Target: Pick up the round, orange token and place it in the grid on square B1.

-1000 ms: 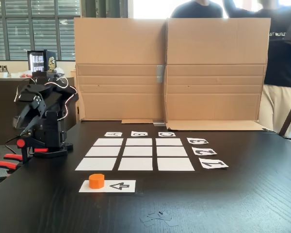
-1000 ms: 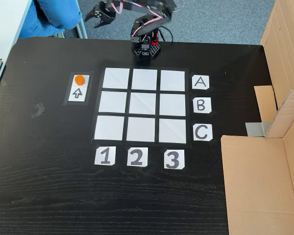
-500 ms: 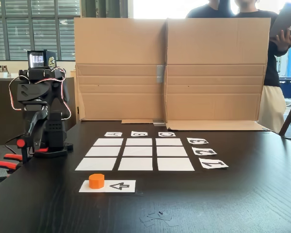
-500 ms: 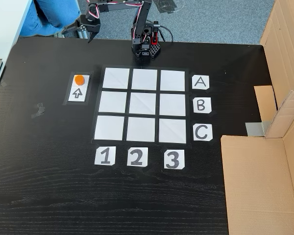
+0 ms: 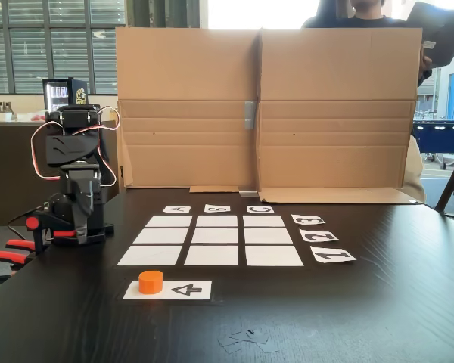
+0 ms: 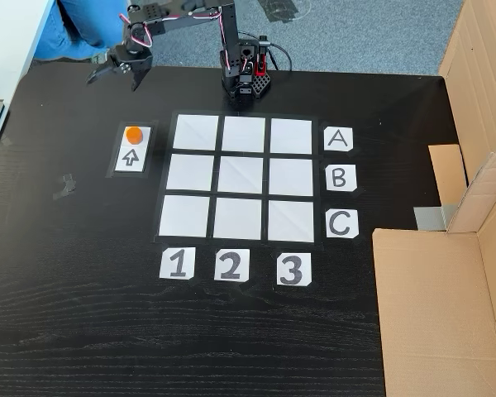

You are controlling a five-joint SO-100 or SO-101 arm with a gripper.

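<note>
Here, in a fixed view the token (image 5: 150, 281) sits on the arrow strip (image 5: 168, 290) near the table's (image 5: 378, 318) front edge, staged for pickup, while in another the gripper (image 6: 113, 76), jaws spread, hangs by the far-left corner, grid (image 6: 242, 178) bare.

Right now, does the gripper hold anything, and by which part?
Nothing is held. The gripper is open in the air, apart from the orange token, which lies on the arrow strip.

You're in an office-like room: blue-grey carpet (image 6: 372, 33) underfoot; blinded windows (image 5: 49, 45) far left; a drinks fridge (image 5: 64, 92) beside them.
</note>
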